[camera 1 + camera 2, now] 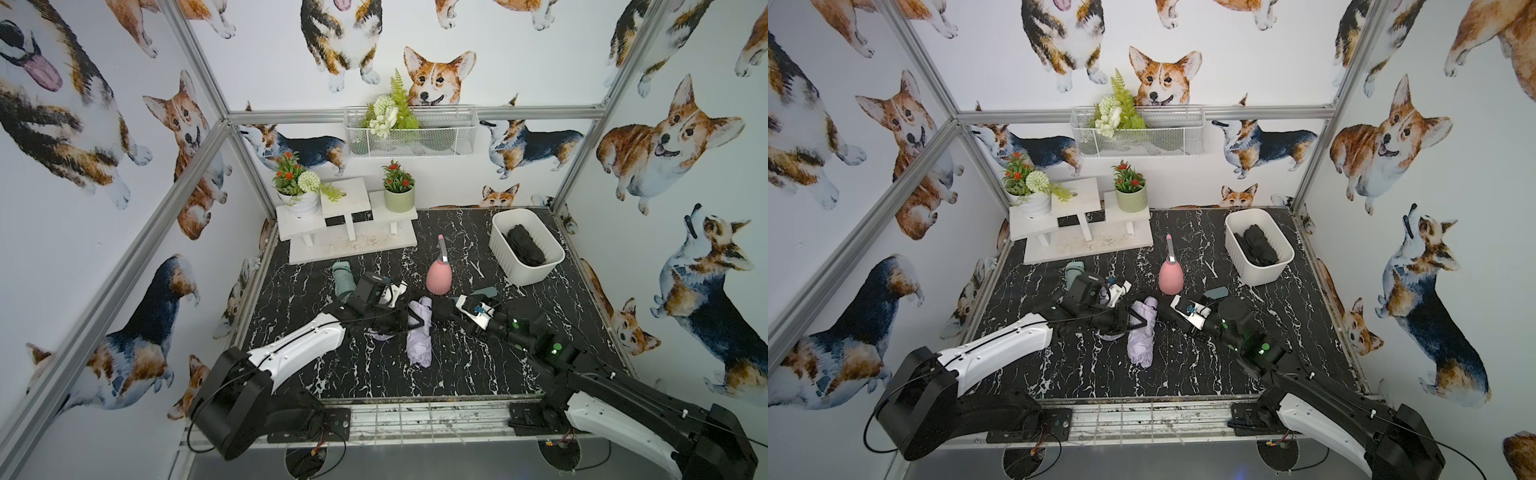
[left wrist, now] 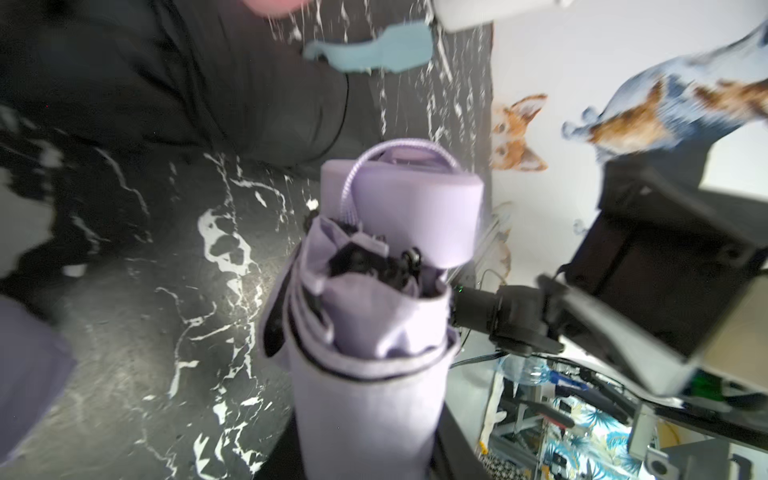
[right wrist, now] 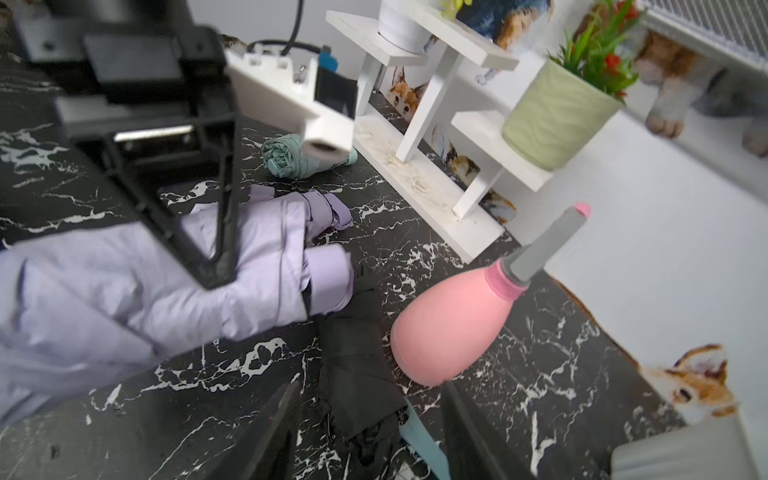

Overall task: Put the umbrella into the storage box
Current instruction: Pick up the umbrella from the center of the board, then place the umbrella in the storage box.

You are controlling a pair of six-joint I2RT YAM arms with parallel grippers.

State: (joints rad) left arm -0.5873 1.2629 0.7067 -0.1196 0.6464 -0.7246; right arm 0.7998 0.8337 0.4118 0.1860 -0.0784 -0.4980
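Now both low, stretched fwd: L hand [image 3: 216, 272] clamped on lilac umbrella [image 3: 137, 291], R hand [image 3: 370, 386] apart over black umbrella [image 3: 357, 365].

- The left arm [image 1: 299, 349] extends from the near left corner, white upper link slanting forward, wrist bent toward the centre.
- The left gripper [image 1: 405, 322] angles downward, with its jaws closed on a lilac umbrella [image 1: 419, 345].
- The right arm [image 1: 552, 353] extends from the near right corner, held low and pointing toward the left arm.
- The right gripper [image 3: 370, 392] lies almost level, with its jaws parted.
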